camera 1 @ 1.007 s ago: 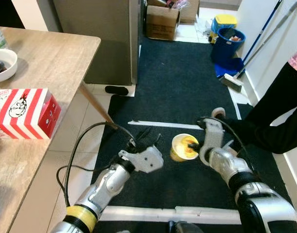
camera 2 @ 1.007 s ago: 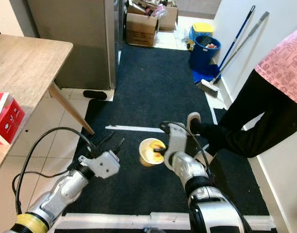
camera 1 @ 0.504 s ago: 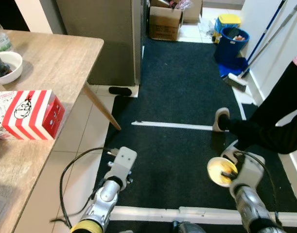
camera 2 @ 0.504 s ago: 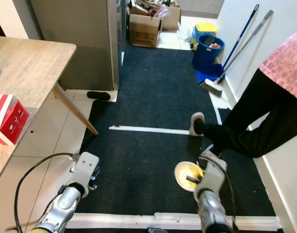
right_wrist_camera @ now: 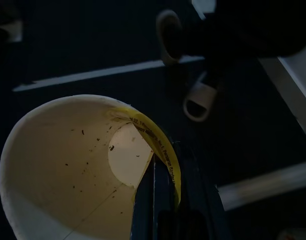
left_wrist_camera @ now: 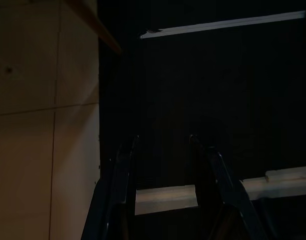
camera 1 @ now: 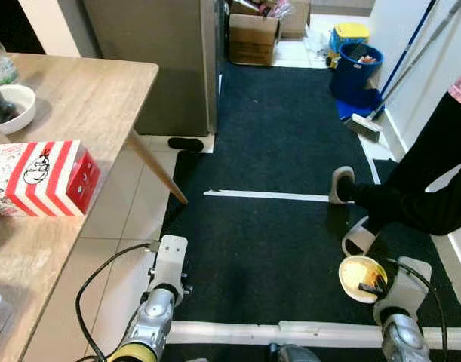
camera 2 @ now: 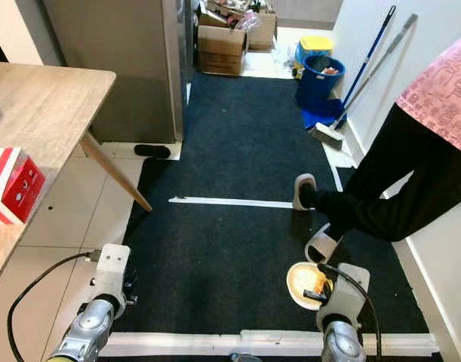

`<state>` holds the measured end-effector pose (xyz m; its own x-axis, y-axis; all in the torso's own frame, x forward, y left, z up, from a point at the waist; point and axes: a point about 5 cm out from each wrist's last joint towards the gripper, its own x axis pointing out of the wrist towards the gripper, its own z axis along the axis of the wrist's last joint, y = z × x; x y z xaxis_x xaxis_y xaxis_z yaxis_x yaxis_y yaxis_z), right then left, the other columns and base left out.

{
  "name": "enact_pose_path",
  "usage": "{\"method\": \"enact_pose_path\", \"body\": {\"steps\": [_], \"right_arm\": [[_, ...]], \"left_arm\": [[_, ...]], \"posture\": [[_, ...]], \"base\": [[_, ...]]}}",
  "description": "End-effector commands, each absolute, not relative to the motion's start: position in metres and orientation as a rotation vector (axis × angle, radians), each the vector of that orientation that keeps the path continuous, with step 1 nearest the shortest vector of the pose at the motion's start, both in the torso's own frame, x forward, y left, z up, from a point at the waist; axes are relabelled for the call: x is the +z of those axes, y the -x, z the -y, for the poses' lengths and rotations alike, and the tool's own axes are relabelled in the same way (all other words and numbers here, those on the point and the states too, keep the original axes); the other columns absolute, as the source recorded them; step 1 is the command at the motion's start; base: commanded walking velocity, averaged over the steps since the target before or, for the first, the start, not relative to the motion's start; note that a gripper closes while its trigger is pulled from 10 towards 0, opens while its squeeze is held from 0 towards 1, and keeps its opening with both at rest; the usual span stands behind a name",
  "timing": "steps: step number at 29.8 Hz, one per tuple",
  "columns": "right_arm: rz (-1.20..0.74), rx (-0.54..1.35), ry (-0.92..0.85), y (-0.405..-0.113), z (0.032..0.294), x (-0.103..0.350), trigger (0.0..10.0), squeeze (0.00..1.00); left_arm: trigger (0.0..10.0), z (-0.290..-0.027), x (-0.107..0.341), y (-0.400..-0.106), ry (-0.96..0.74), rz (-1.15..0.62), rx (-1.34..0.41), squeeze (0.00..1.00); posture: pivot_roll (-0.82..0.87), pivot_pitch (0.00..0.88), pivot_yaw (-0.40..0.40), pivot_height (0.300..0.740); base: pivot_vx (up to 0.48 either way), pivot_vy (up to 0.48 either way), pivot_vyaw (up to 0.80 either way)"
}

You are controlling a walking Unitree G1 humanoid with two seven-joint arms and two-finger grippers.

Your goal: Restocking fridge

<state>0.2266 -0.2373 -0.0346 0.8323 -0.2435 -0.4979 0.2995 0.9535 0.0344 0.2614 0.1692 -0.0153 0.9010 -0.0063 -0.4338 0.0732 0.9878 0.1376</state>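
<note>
Cup (camera 1: 361,278) rim is clamped between right gripper (right_wrist_camera: 160,180) fingers, above the dark rug (camera 1: 275,151). Left gripper (left_wrist_camera: 160,142) fingers stand apart over the rug's edge.

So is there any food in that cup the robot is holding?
Empty. The right wrist view looks into the cup: bare pale walls and bottom with a few dark specks. The right gripper pinches its rim.

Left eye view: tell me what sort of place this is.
Probably a home kitchen or dining corner beside a utility nook. A light wooden table carries a red-and-white striped carton, a tall grey fridge-like cabinet stands behind it, and a blue bucket and brooms lean by the white wall.
</note>
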Motion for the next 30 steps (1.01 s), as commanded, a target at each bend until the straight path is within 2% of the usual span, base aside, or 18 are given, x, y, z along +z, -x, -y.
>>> {"method": "enact_pose_path", "body": {"steps": [1,5,11,30], "right_arm": [[-0.494,-0.287,-0.102,-0.226,0.237,-0.033,10.0,0.0],[-0.476,-0.265,-0.093,-0.229,0.231,-0.032,10.0,0.0],[-0.47,-0.254,-0.087,-0.229,0.229,-0.032,10.0,0.0],[-0.478,-0.262,-0.087,-0.226,0.232,-0.034,10.0,0.0]], "left_arm": [[10.0,-0.167,-0.02,-0.258,-0.144,-0.464,-0.054,0.0],[10.0,-0.166,-0.015,-0.261,-0.191,-0.428,-0.067,0.0],[10.0,-0.163,-0.012,-0.265,-0.21,-0.401,-0.088,0.0],[10.0,-0.155,-0.009,-0.268,-0.233,-0.368,-0.126,0.0]], "posture": [[-0.01,0.092,-0.044,0.74],[-0.01,0.093,-0.044,0.74],[-0.01,0.094,-0.046,0.74],[-0.01,0.091,-0.046,0.74]], "base": [[0.0,0.0,0.0],[0.0,0.0,0.0],[0.319,0.0,0.0],[0.465,0.0,0.0]]}}
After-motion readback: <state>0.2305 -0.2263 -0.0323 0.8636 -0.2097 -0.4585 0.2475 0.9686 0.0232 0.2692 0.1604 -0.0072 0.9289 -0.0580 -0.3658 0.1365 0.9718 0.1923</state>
